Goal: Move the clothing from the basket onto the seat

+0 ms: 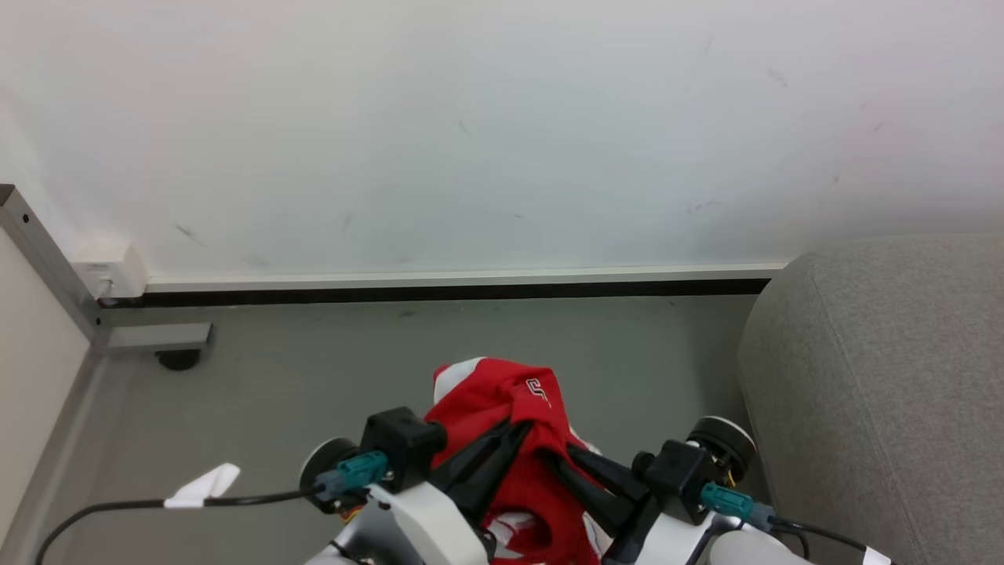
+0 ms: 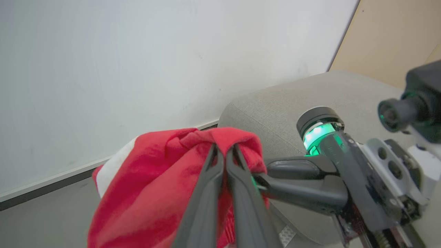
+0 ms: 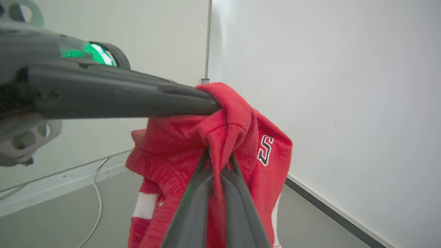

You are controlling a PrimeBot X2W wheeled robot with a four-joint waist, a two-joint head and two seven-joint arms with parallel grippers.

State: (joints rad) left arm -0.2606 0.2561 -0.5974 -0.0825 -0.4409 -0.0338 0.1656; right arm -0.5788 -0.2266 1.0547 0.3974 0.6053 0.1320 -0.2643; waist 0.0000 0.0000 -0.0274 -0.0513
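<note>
A piece of the clothing, red with white stripes and a black-and-white letter, hangs bunched in the air between both grippers. My left gripper comes in from the lower left and is shut on a fold at the top of the cloth; its tips are pinched together. My right gripper is shut on the same garment just beside it, its tips buried in the fabric. The grey seat stands to the right. The basket is out of view.
A white wall with a dark baseboard stands ahead above grey floor. At the left are a metal frame leg on a caster and a black cable with a white tag.
</note>
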